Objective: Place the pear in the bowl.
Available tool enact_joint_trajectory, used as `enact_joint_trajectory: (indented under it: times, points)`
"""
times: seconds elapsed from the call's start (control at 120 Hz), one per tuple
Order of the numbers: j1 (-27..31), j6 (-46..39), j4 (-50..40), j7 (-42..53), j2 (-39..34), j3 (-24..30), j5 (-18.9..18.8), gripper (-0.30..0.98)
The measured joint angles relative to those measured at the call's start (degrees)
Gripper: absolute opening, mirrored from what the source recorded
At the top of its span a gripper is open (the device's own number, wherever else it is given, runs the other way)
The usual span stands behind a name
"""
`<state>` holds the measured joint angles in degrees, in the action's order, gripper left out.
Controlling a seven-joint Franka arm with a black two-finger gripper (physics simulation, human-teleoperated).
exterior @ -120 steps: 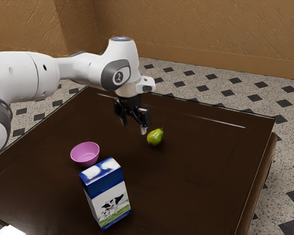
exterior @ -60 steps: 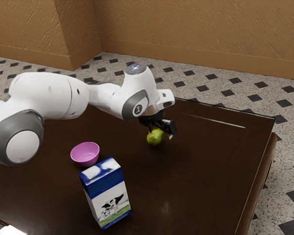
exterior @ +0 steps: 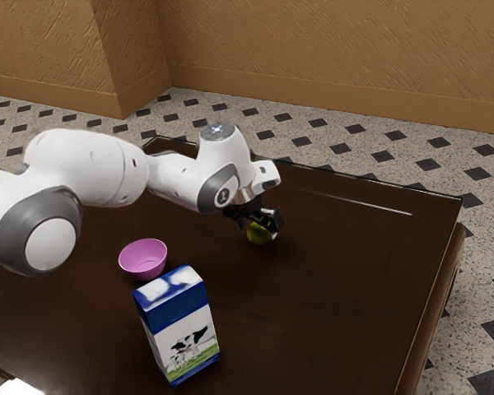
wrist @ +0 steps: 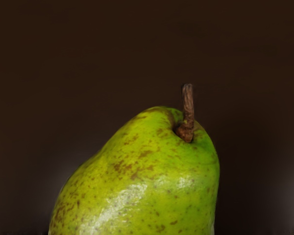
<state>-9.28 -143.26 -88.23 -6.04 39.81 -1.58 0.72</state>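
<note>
A textured tan wall (exterior: 329,49) with a plain band along its foot rises behind a speckled pale floor (exterior: 379,132) set with dark diamonds. In front stands a table (exterior: 337,296) with a glossy dark-brown top, a thin pale streak (exterior: 362,204) lying near its far edge. The white robot arm (exterior: 90,169), with grey joint covers, enters from the exterior view's left and bends down over the tabletop.

At its end, the black gripper (exterior: 262,230) is lowered around the pear (exterior: 259,236), which is on the table, outside the bowl. Whether the gripper is clamped on the fruit or merely placed about it cannot be determined. In the wrist view, the upper part of the pear appears against the dark tabletop: yellow-green skin with russet flecks, glossy highlights, and a short brown stem (wrist: 187,112) set in a shallow hollow.

The pink bowl (exterior: 143,262) stands upright, well apart from the pear, toward the exterior view's left. Nearer the camera than the bowl is an upright milk carton (exterior: 181,329), blue and white, its side printed with black-and-white cows on green grass. A bright white patch (exterior: 18,387) occupies the exterior view's lower left corner; its nature cannot be determined.
</note>
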Motion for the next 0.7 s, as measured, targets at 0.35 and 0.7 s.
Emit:
enact_joint_trajectory:
  times: [0.35,0.7]
  points:
    - [0.3,-2.4,1.6,0.7,2.9,0.1,-1.9,0.62]
    - [0.3,-3.5,2.0,1.8,3.3,0.2,-3.2,0.38]
